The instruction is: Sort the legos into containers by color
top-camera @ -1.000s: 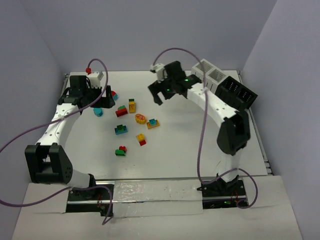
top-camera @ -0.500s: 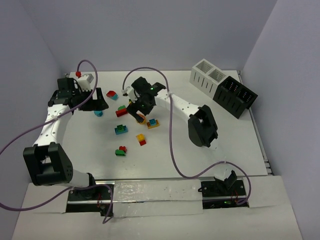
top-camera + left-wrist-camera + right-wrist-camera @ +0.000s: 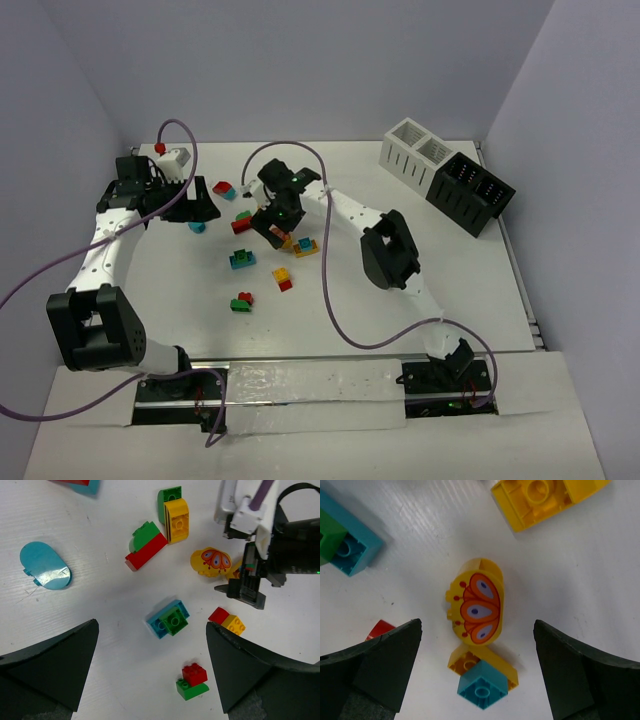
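The legos lie loose mid-table: a yellow butterfly-print piece [image 3: 476,607], an orange-and-teal pair [image 3: 482,677], a teal-and-green pair [image 3: 168,619], a red-and-yellow pair [image 3: 227,621], a red-on-green pair [image 3: 192,680], a red-and-green pair [image 3: 146,551], a green-and-yellow pair [image 3: 174,514] and a teal oval piece [image 3: 44,571]. My right gripper [image 3: 477,625] is open, hovering with its fingers either side of the butterfly piece. My left gripper [image 3: 151,625] is open and empty, high over the teal oval piece. White containers [image 3: 418,150] and black containers [image 3: 470,190] stand at the back right.
A red-and-teal brick [image 3: 223,189] lies by my left gripper [image 3: 195,208]. My right arm stretches leftward across the table to the brick cluster [image 3: 277,228], its cable looping over the back. Walls close in on the left, back and right.
My right arm swung from the back near the containers leftward and down over the brick cluster. My left gripper shifted slightly left and to the front.
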`<state>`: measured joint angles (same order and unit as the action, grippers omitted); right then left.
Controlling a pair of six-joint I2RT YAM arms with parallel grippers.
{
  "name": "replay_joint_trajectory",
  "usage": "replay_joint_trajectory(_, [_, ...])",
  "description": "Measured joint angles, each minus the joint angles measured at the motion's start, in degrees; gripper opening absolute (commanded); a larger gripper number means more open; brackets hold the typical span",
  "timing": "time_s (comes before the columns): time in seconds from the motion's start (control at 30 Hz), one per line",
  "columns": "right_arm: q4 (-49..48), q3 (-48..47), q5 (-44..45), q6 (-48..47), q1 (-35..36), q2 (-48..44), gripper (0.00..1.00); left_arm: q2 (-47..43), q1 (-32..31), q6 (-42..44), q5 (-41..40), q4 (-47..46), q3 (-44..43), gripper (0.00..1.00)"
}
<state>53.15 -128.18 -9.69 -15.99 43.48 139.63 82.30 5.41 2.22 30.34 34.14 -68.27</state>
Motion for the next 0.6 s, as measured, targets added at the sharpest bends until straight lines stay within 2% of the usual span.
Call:
replay_joint_trajectory(0.2, [0.5,-3.0,-0.5,-0.1,0.0,3.7,0.81,0.0,0.0,-0.1,0.1,0.0,0.0,0.99])
replay_joint_trajectory(0.37, [0.6,-4.4,-0.5,-0.2,0.0,5.2,0.71,0.0,0.0,-0.1,0.1,0.0,0.0,0.99])
replay_joint_trajectory(0.53, [1.0,-6.3,-0.5,-0.4,0.1,5.3,0.5,0.0,0.0,-0.1,0.1,-0.1,0.0,0.99])
replay_joint_trajectory(0.6, [0.9,-6.7,-0.5,-0.6,0.2,5.3,0.35,0.0,0.0,-0.1,0.1,-0.1,0.0,0.99])
